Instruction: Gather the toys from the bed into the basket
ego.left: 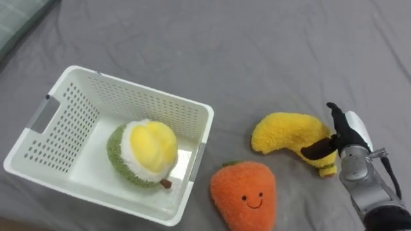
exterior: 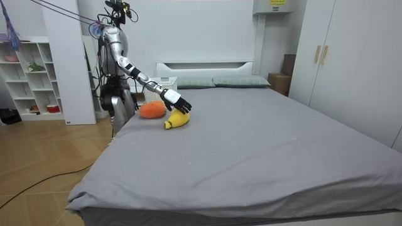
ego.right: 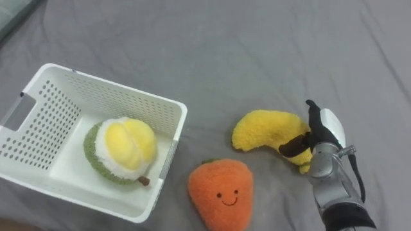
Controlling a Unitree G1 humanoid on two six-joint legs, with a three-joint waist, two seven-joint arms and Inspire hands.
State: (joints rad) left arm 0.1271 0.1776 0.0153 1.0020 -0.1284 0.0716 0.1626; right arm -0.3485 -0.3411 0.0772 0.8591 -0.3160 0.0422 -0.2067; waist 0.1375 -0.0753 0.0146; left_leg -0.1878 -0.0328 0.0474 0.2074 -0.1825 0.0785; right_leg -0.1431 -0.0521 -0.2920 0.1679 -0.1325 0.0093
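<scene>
A yellow banana plush (ego.left: pixel 289 135) lies on the grey bed, to the right of an orange carrot plush (ego.left: pixel 244 196) with a smiling face. My right hand (ego.left: pixel 352 131) is at the banana's right end. Its dark thumb reaches over the plush, the fingers point forward, and the hand is open. A white perforated basket (ego.left: pixel 128 83) stands on the bed at the left, with a green and yellow durian plush (ego.left: pixel 148 151) inside. In the room view I stand at the bedside, my right hand (exterior: pixel 175 98) stretched out just above the banana (exterior: pixel 178 120), the carrot (exterior: pixel 151 110) beside it.
The basket's near right corner is close to the carrot. A pale pillow edge (ego.left: pixel 13 25) shows at the top left. Two pillows (exterior: pixel 213 81) lie at the headboard, and a white shelf (exterior: pixel 31 69) stands behind me. Wide grey sheet stretches beyond the toys.
</scene>
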